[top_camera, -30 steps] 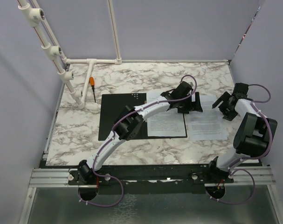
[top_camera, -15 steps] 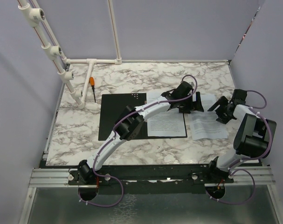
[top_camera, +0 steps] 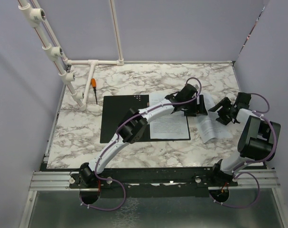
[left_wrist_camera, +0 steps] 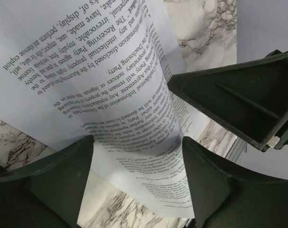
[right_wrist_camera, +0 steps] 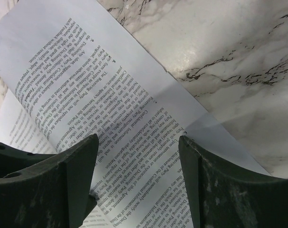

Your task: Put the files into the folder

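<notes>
Left hand (top_camera: 192, 110) reaches out across the open folder (top_camera: 120, 118) and hangs over the folder's right edge, its jaws standing wide. From its own camera, one of the files (left_wrist_camera: 110, 61) arches up and runs through the gap between its fingers (left_wrist_camera: 53, 185) without being pinched. Just to the right, the right hand (top_camera: 217, 115) faces it, close by and low over the same loose sheets. Its jaws are wide too: in its wrist view the two fingers (right_wrist_camera: 215, 190) sit either side of the printed paper and are not clamped on it.

The files (top_camera: 212, 128) lie on the marble surface (top_camera: 148, 80) just right of the folder, turned askew, with the end nearest the hands raised off the surface. One more printed sheet (top_camera: 168, 126) lies flat on the folder's black right half. The folder lies open near the middle of the surface. Well off to the left, an orange-handled screwdriver (top_camera: 93, 84) lies beside a white pipe frame (top_camera: 91, 62).
</notes>
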### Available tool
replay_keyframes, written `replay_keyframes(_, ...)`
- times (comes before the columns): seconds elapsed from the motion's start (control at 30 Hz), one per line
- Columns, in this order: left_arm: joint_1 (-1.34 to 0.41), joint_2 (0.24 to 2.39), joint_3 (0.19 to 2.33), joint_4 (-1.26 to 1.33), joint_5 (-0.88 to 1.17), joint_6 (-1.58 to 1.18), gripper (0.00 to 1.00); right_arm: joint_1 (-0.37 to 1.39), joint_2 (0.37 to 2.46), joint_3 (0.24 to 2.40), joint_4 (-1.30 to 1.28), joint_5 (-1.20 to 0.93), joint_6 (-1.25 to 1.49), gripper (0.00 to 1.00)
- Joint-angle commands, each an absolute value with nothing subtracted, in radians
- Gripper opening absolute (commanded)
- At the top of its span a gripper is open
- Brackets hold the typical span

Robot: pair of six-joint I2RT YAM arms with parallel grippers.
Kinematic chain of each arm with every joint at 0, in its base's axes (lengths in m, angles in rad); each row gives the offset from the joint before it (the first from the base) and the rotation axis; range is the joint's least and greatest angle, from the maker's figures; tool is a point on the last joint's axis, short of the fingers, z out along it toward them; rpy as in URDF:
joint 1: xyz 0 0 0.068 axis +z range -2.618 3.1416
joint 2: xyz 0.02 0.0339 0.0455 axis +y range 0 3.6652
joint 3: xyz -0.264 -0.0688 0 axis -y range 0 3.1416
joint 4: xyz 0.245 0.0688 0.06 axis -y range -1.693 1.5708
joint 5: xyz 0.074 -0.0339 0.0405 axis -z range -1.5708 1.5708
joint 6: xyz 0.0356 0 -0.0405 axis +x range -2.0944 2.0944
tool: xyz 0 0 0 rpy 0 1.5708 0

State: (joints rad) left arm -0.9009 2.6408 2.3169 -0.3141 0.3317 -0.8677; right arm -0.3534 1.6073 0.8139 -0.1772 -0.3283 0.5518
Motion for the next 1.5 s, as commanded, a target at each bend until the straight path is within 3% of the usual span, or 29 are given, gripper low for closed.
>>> replay_keyframes(0.0, -0.916, 2.721, 2.329, -0.377, 0.357, -0.872, 0.73, -0.348, 1.632, 0.764, -0.253, -0.337, 0.56, 0.73)
replay_keyframes(0.37, -0.915, 2.736, 2.348, -0.377, 0.371, -0.882, 0.37, -0.348, 1.607, 0.733, -0.233, -0.375, 0.564, 0.66)
replay_keyframes(0.77, -0.909, 2.703, 2.353, -0.371, 0.391, -0.877, 0.01, -0.348, 1.502, 0.776, -0.312, -0.323, 0.562, 0.68)
replay_keyframes(1.47, -0.858, 2.443, 2.269, -0.307, 0.473, -0.828, 0.0, -0.347, 1.214, 0.957, -0.474, -0.341, 0.573, 0.7)
